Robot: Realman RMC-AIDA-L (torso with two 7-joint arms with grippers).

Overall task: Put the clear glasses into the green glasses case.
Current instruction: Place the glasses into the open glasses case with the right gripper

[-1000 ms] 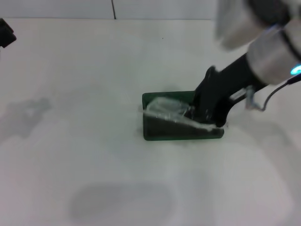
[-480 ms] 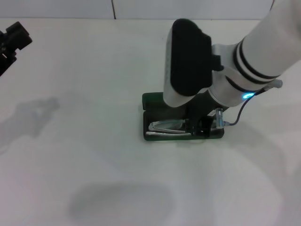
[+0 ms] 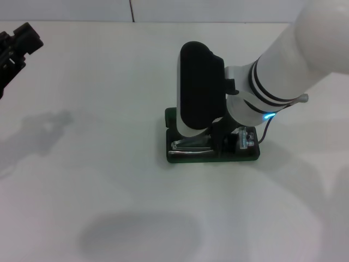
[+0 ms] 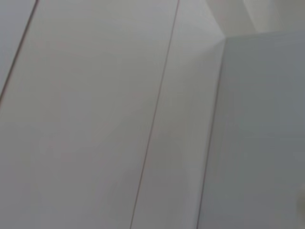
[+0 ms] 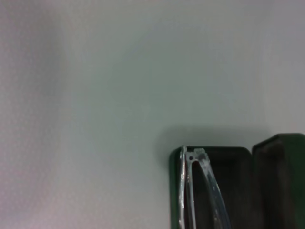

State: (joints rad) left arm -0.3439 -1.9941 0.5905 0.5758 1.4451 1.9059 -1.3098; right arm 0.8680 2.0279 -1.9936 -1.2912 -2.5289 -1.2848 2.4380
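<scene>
The green glasses case (image 3: 180, 156) lies open at the table's middle, much of it hidden under my right arm. In the right wrist view its dark tray (image 5: 238, 157) and raised lid (image 5: 281, 181) show. The clear glasses (image 3: 191, 144) lie inside the tray along its front wall, and their folded clear arms (image 5: 202, 186) appear close up in the wrist view. My right gripper (image 3: 226, 143) reaches down into the case at the right end of the glasses, mostly covered by the wrist. My left gripper (image 3: 19, 43) hangs far off at the back left.
The white table (image 3: 109, 180) stretches all around the case. A back edge with a dark seam (image 3: 131, 11) runs along the far side. The left wrist view shows only pale wall panels (image 4: 95, 119).
The right wrist has swung over the case and come down. The glasses went from tilted above the case to lying flat inside it. The left gripper has edged a little further into view.
</scene>
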